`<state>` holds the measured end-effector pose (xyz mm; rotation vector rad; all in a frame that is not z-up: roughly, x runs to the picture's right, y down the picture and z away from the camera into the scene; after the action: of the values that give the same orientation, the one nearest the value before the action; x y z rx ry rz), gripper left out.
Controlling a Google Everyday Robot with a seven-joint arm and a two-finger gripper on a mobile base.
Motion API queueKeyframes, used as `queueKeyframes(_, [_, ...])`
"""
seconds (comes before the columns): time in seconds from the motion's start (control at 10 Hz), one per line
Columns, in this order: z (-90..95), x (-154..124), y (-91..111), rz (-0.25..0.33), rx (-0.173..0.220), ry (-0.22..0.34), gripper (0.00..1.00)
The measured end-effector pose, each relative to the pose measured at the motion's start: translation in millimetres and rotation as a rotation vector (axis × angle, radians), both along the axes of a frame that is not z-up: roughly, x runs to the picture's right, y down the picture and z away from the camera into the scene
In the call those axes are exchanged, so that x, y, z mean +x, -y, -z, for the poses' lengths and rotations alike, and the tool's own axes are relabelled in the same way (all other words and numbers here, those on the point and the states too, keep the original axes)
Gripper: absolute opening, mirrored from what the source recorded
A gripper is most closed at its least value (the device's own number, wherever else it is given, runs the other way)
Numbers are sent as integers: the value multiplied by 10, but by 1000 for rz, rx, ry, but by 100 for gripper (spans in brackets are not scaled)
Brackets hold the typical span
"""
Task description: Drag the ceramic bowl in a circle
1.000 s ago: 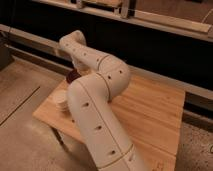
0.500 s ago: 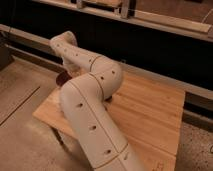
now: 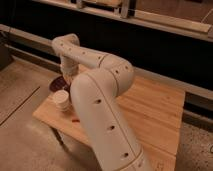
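The ceramic bowl is dark maroon and is held in my gripper above the far left edge of the wooden table. Only its left part shows; the rest is behind my arm. My gripper hangs from the white wrist straight down onto the bowl's right side, closed on it. My big white arm fills the middle of the view and hides the table behind it.
A stack of whitish cups stands on the table just in front of the bowl, close to the left edge. A dark wall and ledge run behind the table. The floor lies to the left and below.
The arm's wrist and elbow have shifted slightly. The bowl in the gripper is further left, and the cup stack shows again.
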<state>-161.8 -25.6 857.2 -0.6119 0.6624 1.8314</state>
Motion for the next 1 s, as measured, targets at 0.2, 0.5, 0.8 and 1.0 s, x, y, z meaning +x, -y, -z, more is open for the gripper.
queueKeyframes(0.2, [8, 443, 89, -6, 27, -81, 19])
queueKeyframes(0.5, [20, 909, 205, 12, 54, -189, 19])
queueKeyframes(0.8, [-127, 1032, 267, 71, 62, -257, 19])
queueKeyframes(1.0, [-275, 943, 315, 134, 67, -270, 19])
